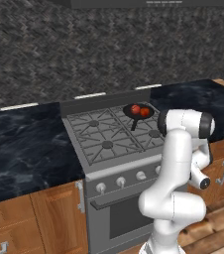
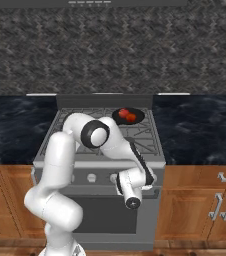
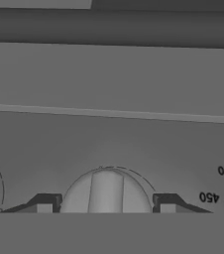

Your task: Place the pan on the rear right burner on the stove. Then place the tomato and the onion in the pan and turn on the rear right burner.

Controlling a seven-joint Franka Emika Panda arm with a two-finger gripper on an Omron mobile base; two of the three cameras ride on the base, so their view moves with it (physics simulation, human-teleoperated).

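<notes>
The black pan (image 1: 134, 119) sits on the rear right burner of the stove (image 1: 96, 135), its handle pointing forward. Inside it lie the orange-red tomato (image 1: 144, 112) and the pinker onion (image 1: 135, 109); from the right base view the pan (image 2: 137, 119) holds the tomato (image 2: 131, 117) and the onion (image 2: 124, 113) too. The arm bends down in front of the stove's control panel. In the hand view my gripper (image 3: 105, 203) has a round silver knob (image 3: 106, 191) between its fingertips, which sit against the knob's two sides.
Other silver knobs (image 1: 121, 181) line the panel above the oven's bar handle (image 1: 119, 201). Dark marble counters (image 1: 25, 149) flank the stove, over wooden cabinets (image 2: 200, 205). Temperature numbers (image 3: 218, 183) mark a dial to the right of the gripped knob.
</notes>
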